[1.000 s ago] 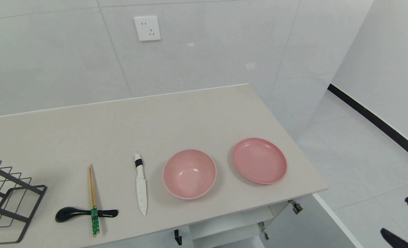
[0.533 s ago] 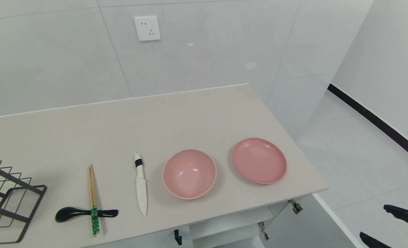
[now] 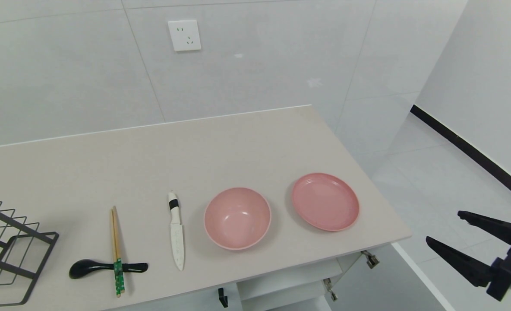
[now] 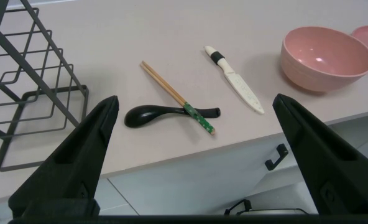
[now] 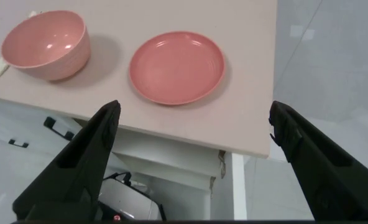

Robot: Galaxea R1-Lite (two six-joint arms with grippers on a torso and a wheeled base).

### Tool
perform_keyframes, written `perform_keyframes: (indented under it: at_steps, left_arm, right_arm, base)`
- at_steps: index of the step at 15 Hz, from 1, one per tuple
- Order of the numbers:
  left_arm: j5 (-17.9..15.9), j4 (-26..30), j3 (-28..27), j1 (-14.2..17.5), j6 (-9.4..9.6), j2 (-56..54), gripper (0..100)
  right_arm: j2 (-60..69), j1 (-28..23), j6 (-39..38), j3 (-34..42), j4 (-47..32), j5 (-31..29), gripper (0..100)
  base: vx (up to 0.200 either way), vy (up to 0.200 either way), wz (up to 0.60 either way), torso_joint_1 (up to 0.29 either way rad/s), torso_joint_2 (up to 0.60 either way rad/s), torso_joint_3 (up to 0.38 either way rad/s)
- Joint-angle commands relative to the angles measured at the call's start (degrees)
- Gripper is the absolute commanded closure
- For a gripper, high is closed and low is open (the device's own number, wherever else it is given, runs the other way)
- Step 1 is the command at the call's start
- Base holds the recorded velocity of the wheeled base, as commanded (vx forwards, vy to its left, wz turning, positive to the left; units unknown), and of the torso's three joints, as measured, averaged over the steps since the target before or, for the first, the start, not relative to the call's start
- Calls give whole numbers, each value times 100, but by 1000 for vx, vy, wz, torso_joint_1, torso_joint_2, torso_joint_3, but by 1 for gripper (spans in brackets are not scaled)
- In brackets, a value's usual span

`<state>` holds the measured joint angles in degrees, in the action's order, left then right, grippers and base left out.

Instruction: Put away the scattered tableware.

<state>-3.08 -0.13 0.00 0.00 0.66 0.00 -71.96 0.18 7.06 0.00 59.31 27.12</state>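
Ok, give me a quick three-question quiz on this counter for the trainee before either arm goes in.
1. True or false: the chopsticks lie across the black spoon.
2. The pink bowl is: A) between the knife and the pink plate; B) stacked on the plate; C) upside down.
3. Fill in: the right gripper, off the counter's right end, has its fingers ____.
Key: 1 true; 2 A; 3 open.
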Motion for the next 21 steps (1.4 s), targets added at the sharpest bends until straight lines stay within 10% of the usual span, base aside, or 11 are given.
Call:
perform_keyframes:
  at_steps: [1, 15, 21]
  left_arm:
    - [1, -4, 0, 0, 4, 9, 0]
    - [1, 5, 0, 0, -4, 9, 0]
    - [1, 5, 0, 0, -4, 9, 0]
  right_arm:
    - [-951, 8, 85, 0, 389, -5, 0]
    - [-2586, 175, 331, -26, 1320, -225, 0]
    - [-3447, 869, 68, -1204, 1303, -357, 0]
  base:
    - [0, 0, 0, 0, 0, 0]
    - [0, 0, 0, 0, 0, 0]
    - [0, 0, 0, 0, 0, 0]
